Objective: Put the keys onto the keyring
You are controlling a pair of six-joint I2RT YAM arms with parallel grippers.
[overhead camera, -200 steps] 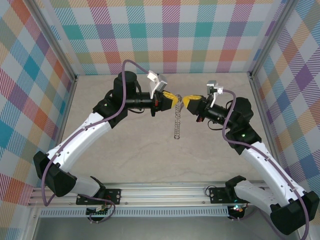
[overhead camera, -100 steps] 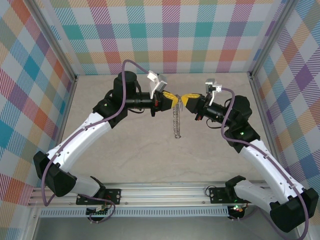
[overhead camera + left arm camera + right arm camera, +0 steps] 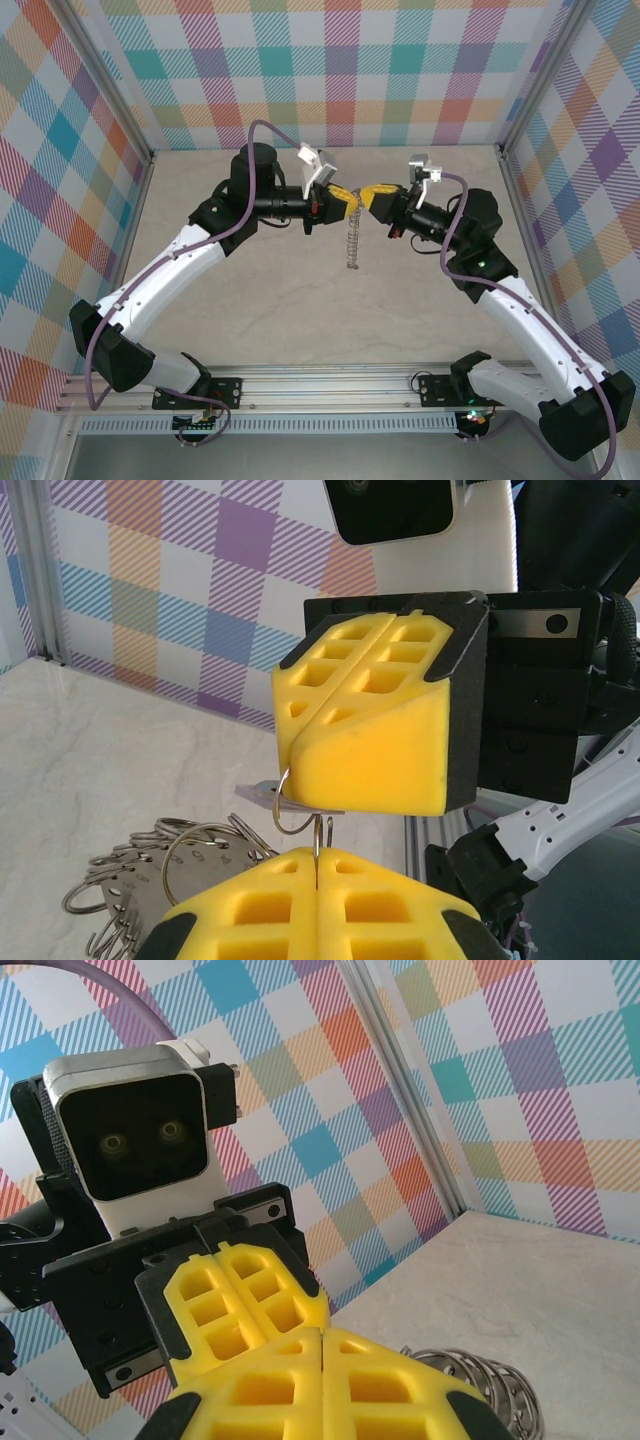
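Top view, left gripper: your left gripper (image 3: 343,196) hung just left of the frame's centre, pads pressed together on the top of the keyring (image 3: 351,242).
Top view, keyring: it dangled edge-on below the fingertips, above the table (image 3: 260,290) rather than resting on it.
Top view, right gripper: your right gripper (image 3: 372,193) faced the left one tip to tip, almost touching.
Top view, change: over the last second the right gripper hardly moved, already nearly tip to tip with the left. The left arm barely shifted, and the ring's lower end sat slightly higher in the frame.
Left wrist view, ring: a thin wire rose from the seam of the left pads at bottom centre. Its loop reached the lower edge of the right pads, and the silvery pieces (image 3: 130,880) fanned out at lower left.
Left wrist view, key: a flat silvery sliver, probably the key (image 3: 270,793), poked from under the right pads, which were clamped together. No lilac head was visible.
Right wrist view, pads: both pairs sat closed, meeting at lower centre.
Progress: the key and the wire had met, but whether the key was threaded could not be told. You likely still had that step to do.
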